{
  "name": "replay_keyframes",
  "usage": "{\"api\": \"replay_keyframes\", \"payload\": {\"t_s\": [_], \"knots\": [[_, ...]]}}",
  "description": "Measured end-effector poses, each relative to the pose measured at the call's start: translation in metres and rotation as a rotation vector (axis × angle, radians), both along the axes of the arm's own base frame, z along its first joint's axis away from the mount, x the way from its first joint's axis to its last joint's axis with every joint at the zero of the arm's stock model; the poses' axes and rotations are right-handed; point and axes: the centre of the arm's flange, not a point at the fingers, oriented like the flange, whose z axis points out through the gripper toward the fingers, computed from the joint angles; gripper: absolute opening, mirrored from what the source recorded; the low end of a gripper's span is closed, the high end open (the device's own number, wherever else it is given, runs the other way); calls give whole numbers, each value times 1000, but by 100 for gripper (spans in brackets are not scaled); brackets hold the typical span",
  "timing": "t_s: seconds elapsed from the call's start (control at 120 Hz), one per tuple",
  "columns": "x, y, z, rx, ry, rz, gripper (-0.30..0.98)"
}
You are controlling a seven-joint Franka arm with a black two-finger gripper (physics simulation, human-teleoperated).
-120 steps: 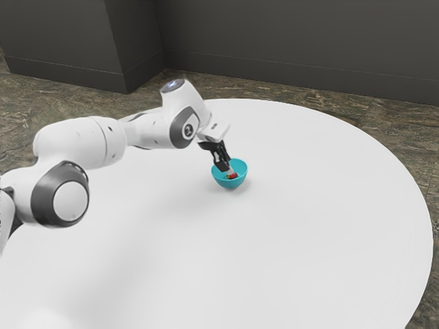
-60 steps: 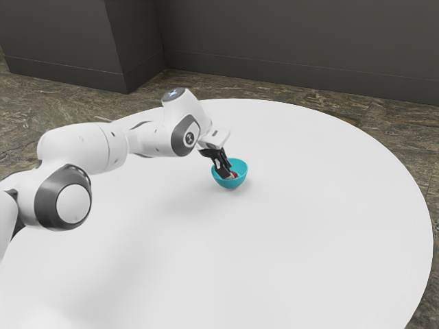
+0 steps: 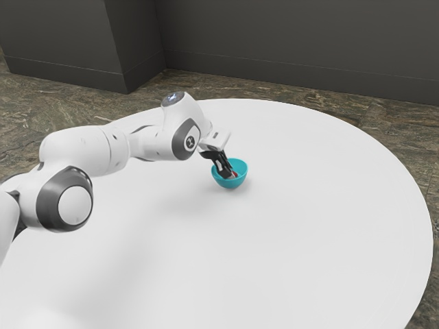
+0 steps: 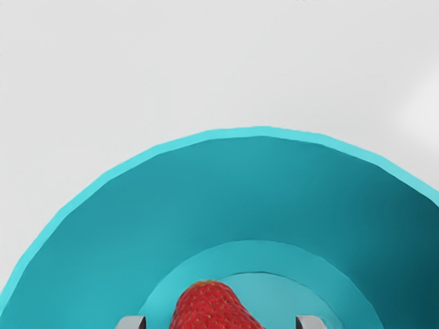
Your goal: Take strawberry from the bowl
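A dark grey wall [image 3: 288,38] runs from the exterior view's ten o'clock to its two o'clock, behind a mottled brown floor [image 3: 411,130] and a smooth, round white table [image 3: 274,260]. Reaching in from the turquoise bowl's [image 3: 230,185] eleven o'clock, the gripper [image 3: 232,175] is released, fingers parted around the strawberry [image 4: 209,308], which lies inside, bright red, seed-dotted, with a yellowish-brown tip.

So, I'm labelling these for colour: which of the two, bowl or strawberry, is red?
The strawberry, lying inside; the bowl around it is turquoise.
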Motion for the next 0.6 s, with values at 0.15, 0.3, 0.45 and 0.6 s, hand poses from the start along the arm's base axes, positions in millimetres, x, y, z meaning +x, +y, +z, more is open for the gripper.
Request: {"api": "replay_keyframes", "payload": {"t_s": [0.15,0.3,0.45,0.6], "knots": [[0,0,1,-5,-2,10,15],[0,0,-8,-19,9,28,10],[0,0,-10,-39,10,51,8],[0,0,-9,-38,9,61,7]]}}
